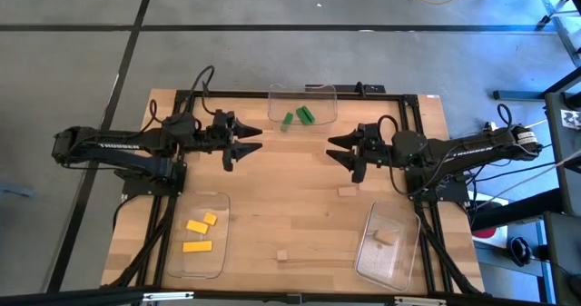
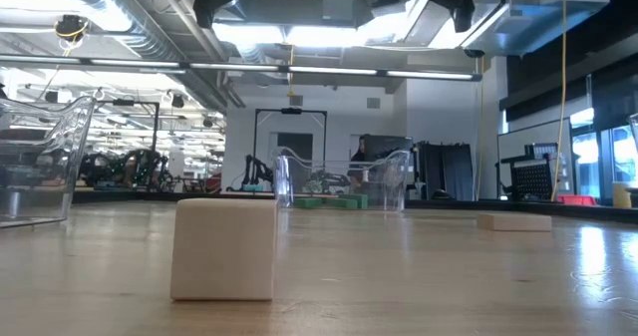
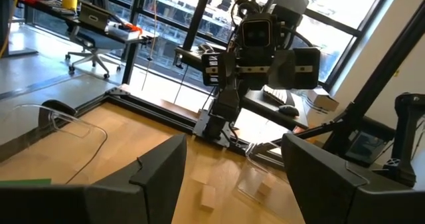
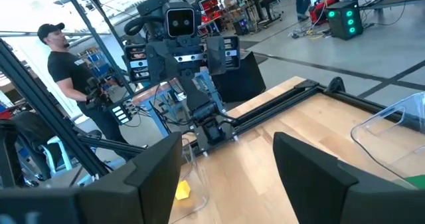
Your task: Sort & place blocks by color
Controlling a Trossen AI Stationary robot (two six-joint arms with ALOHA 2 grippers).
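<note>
Green blocks [image 1: 306, 115] lie in a clear tray [image 1: 322, 97] at the table's far middle. Three yellow blocks [image 1: 197, 226] lie in a clear tray [image 1: 186, 262] at the near left. One tan block [image 1: 386, 237] lies in a clear tray [image 1: 377, 261] at the near right. Two tan blocks lie flat on the bare wood: one [image 1: 347, 192] right of centre, one [image 1: 282, 255] near the front edge. My left gripper [image 1: 254, 147] and my right gripper [image 1: 336, 152] hang level above the table's middle, facing each other. Both are open with nothing between their fingers.
A black frame [image 1: 272, 95] runs along the table's far and side edges. Bare wood lies between the three trays. In the right wrist view a person [image 4: 70, 71] stands beyond the table's left side.
</note>
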